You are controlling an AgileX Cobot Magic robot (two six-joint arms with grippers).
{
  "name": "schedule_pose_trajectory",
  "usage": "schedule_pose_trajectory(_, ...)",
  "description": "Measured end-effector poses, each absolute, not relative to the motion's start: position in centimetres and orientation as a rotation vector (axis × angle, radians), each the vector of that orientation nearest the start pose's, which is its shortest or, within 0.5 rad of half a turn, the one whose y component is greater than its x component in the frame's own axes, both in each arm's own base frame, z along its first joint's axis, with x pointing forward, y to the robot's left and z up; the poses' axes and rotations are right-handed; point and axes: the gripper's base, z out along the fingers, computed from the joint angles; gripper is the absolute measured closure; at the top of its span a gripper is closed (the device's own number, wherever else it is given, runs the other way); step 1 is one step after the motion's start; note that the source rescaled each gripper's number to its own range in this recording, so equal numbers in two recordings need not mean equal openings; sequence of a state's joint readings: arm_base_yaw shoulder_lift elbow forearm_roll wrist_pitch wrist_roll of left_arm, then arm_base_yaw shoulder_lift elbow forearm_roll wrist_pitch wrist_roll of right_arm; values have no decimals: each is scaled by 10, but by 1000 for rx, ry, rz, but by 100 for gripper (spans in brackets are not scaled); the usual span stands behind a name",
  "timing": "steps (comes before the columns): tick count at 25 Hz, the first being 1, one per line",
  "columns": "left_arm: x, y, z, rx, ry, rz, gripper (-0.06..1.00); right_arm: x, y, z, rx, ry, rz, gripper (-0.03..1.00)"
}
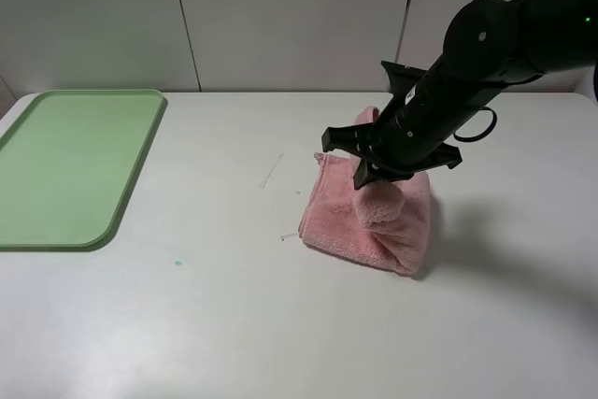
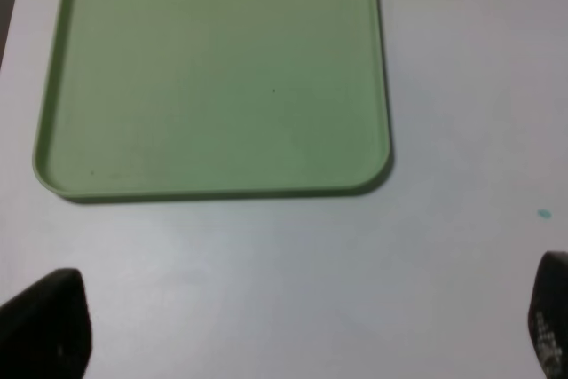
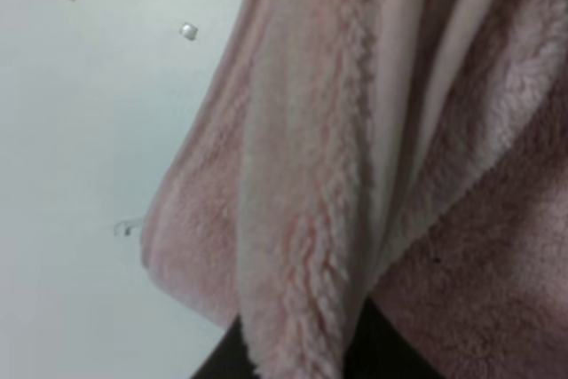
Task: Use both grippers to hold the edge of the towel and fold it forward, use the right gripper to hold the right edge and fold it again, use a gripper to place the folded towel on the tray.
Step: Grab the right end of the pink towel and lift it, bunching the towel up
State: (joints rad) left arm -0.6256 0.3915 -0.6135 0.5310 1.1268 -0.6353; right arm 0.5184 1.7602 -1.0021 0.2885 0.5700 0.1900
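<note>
From up high we see the right gripper [image 1: 372, 178] pinching a fold of the pink towel [image 1: 369, 226] and holding it up. The rest lies on the worktop [image 1: 234, 324], well apart from the green tray [image 1: 65, 165]. Only the left wrist view shows the left gripper [image 2: 297, 326], spread wide and holding nothing, near the tray's short edge. The right wrist view shows the fluffy fold close up.

No text, brand, number or sign can be read in any view. The left end effector [image 2: 293, 330] carries faint pale marks on one finger [image 2: 548, 335], too blurred to make out.
</note>
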Motion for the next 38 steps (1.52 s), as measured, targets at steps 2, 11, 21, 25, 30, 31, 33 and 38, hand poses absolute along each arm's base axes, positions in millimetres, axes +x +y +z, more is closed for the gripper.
schedule_pose_trajectory(2, 61, 8, 308, 33, 2228, 6, -4, 283, 177, 163, -152, 2878, 424, 92)
schedule_pose_trajectory(11, 61, 8, 308, 33, 2228, 6, -4, 288, 180, 136, -130, 2929, 392, 92)
schedule_pose_trajectory(21, 61, 8, 308, 33, 2228, 6, -4, 290, 180, 133, -180, 2907, 387, 92)
schedule_pose_trajectory(25, 61, 8, 308, 33, 2228, 6, -4, 291, 181, 133, -199, 2893, 387, 92)
schedule_pose_trajectory(30, 61, 8, 308, 33, 2228, 6, -4, 291, 181, 134, -219, 2882, 388, 92)
schedule_pose_trajectory(31, 61, 8, 308, 33, 2228, 6, -4, 291, 181, 134, -229, 2881, 387, 90)
schedule_pose_trajectory(33, 61, 8, 308, 33, 2228, 6, -4, 291, 181, 134, -244, 2879, 386, 78)
schedule_pose_trajectory(38, 61, 8, 308, 33, 2228, 6, -4, 290, 183, 137, -244, 2867, 403, 14)
